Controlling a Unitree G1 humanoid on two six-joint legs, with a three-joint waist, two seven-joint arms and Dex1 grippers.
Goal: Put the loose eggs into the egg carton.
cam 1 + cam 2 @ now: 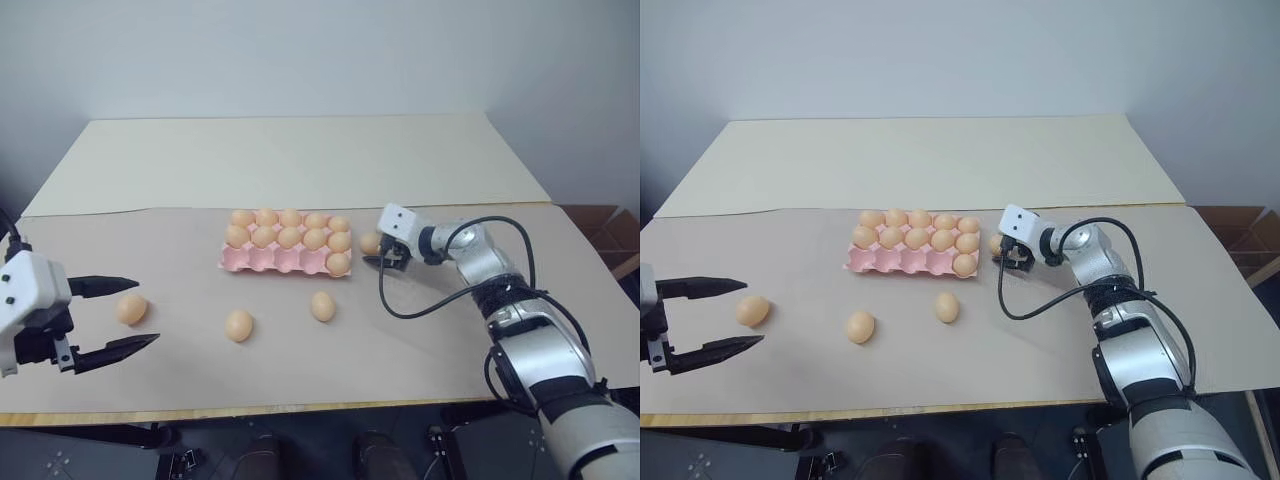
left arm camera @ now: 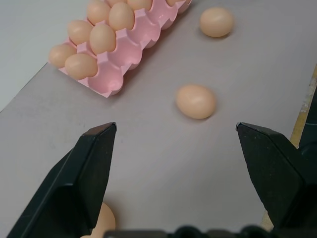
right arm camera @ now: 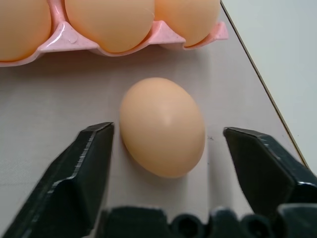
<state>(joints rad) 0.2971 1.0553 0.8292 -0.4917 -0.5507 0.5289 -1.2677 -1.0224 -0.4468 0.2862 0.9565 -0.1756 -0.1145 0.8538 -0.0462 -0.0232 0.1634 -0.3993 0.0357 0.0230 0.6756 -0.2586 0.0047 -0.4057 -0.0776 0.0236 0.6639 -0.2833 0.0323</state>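
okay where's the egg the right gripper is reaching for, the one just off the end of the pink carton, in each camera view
Left eye view: the egg lies on the table at the egg carton's right end, partly behind the right gripper.
Right eye view: same egg, same spot beside the carton.
Left wrist view: not in it.
Right wrist view: the egg sits between the open fingers.
Shared landmark: the pink carton's end.

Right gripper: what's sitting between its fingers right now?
One loose egg lies on the table between the open fingers of the right gripper, beside the egg carton. Neither finger touches it yet, as the right wrist view shows.
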